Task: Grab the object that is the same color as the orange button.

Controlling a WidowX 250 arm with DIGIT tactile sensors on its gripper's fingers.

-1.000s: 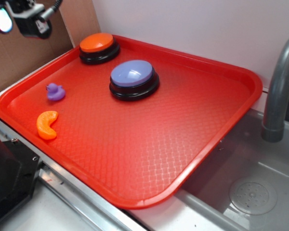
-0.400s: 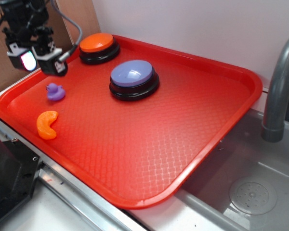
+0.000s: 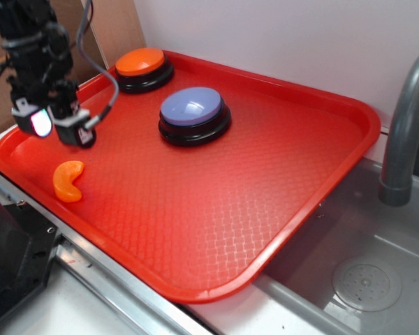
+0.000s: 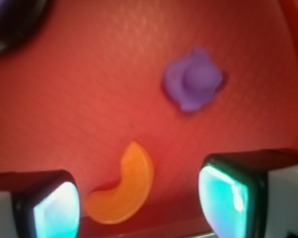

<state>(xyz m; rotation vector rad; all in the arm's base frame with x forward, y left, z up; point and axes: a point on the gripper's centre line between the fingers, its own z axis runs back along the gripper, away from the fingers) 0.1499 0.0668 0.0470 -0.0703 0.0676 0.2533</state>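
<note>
Exterior view shows the gripper [image 3: 53, 124] lower than before, jaws spread over the orange crescent piece [image 4: 122, 186], grasp near

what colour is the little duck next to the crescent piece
Purple. The duck shows best in the wrist view; the arm hides it in the exterior view.

You see a black arm [image 3: 29, 42] with a looping grey cable [image 3: 105, 84]; its gripper [image 3: 54, 125] has black-framed fingers [image 4: 238, 196] with glowing cyan-white pads.
</note>
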